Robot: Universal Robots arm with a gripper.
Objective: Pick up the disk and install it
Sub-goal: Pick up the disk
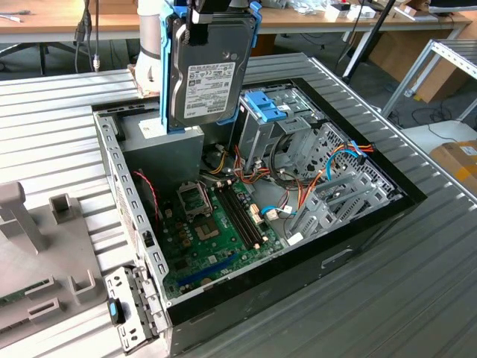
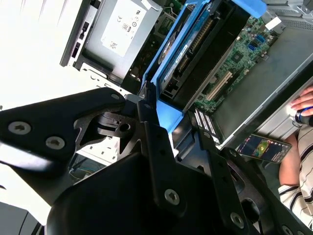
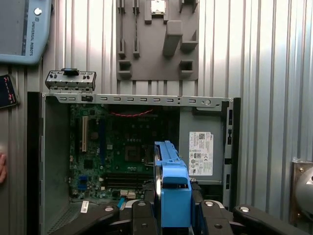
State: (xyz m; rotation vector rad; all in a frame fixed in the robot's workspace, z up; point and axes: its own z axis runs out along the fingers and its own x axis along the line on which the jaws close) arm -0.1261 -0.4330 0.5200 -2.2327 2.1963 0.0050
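The disk (image 1: 205, 71) hangs upright above the back of the open computer case (image 1: 335, 257), label side toward the exterior camera, its grey body edged by a bright blue carrier. My gripper (image 1: 209, 22) is shut on its upper end. In the first wrist view the disk (image 3: 173, 188) shows edge-on between my black fingers (image 3: 139, 215), over the motherboard (image 3: 127, 147). The second wrist view shows the disk (image 2: 168, 63) clamped in the gripper (image 2: 171, 120). A metal drive cage (image 1: 272, 123) with a blue latch stands in the case, to the exterior view's right of the disk.
A grey power supply (image 1: 168, 153) lies under the disk. Orange and blue cables (image 1: 339, 160) run beside the cage. A grey fixture plate (image 1: 37, 253) lies at the exterior view's left. A person's hand (image 2: 303, 105) and a phone (image 2: 261, 147) are beside the case, and a teach pendant (image 3: 22, 29) lies nearby.
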